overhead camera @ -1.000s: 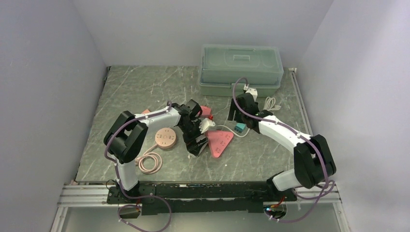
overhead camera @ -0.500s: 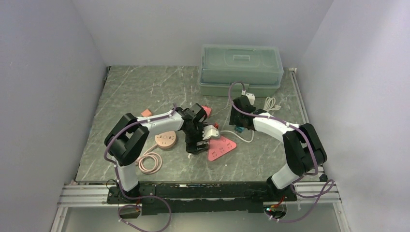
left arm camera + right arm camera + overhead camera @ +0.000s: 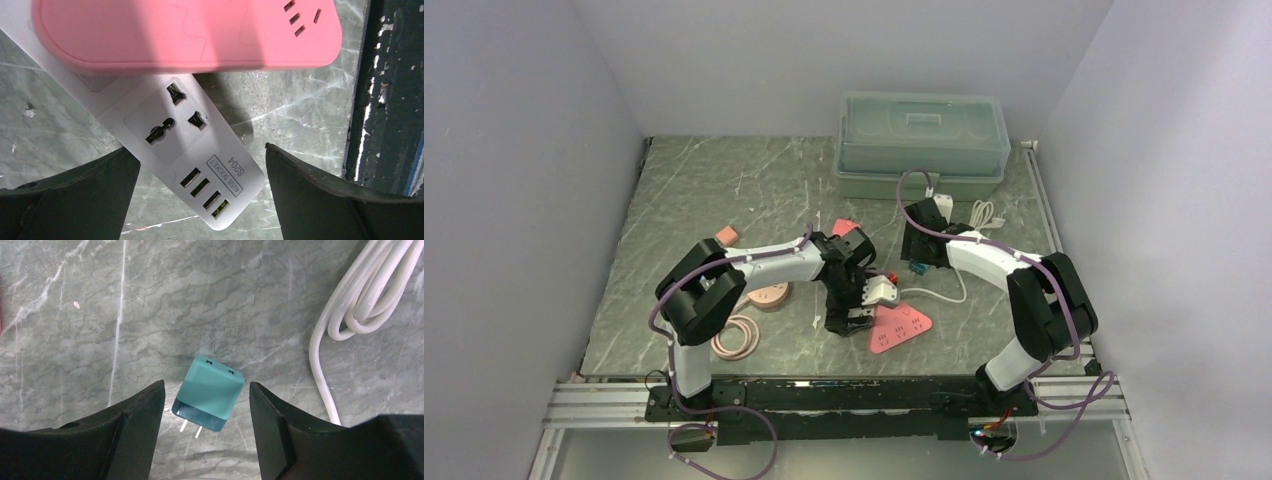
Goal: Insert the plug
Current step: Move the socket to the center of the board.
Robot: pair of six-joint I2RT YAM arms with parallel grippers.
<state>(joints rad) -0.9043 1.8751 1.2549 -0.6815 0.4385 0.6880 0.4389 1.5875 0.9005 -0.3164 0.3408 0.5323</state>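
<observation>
Two arms and one plug, entered in turn.

**Teal plug** [image 3: 209, 392]: small block adapter. It lies flat on the marble table [image 3: 75, 315], right of centre, on the near side of the storage box [image 3: 922, 143] and just left of a coiled white cable [image 3: 345, 325]. Two prongs [image 3: 190, 427] are at one end and two ports at the other. In the right wrist view its long axis, prongs to ports, runs roughly along the gap between the fingers, a little skewed. The jaws therefore face its two broad flanks.

**Right gripper** [image 3: 917, 258]: directly over the plug and much the nearer of the two. Its fingers [image 3: 132, 430] are parted, one on each side. A thin strip of table shows between each finger and the block, and nothing is gripped. The arm bends in from the right, wrist pointing down.

**Left gripper** [image 3: 849, 315]: spread wide and empty, well apart from the plug. It looks down on a white socket strip [image 3: 175, 145] that is partly covered by a pink socket strip [image 3: 185, 32]. The arm stretches rightward across the table's centre.

**Judgement:** the step in hand is the pick. The next move calls for closing squarely on the flanks. The slight skew may twist the block as the jaws meet. The prongs must then be turned toward a socket to the near left.
</observation>
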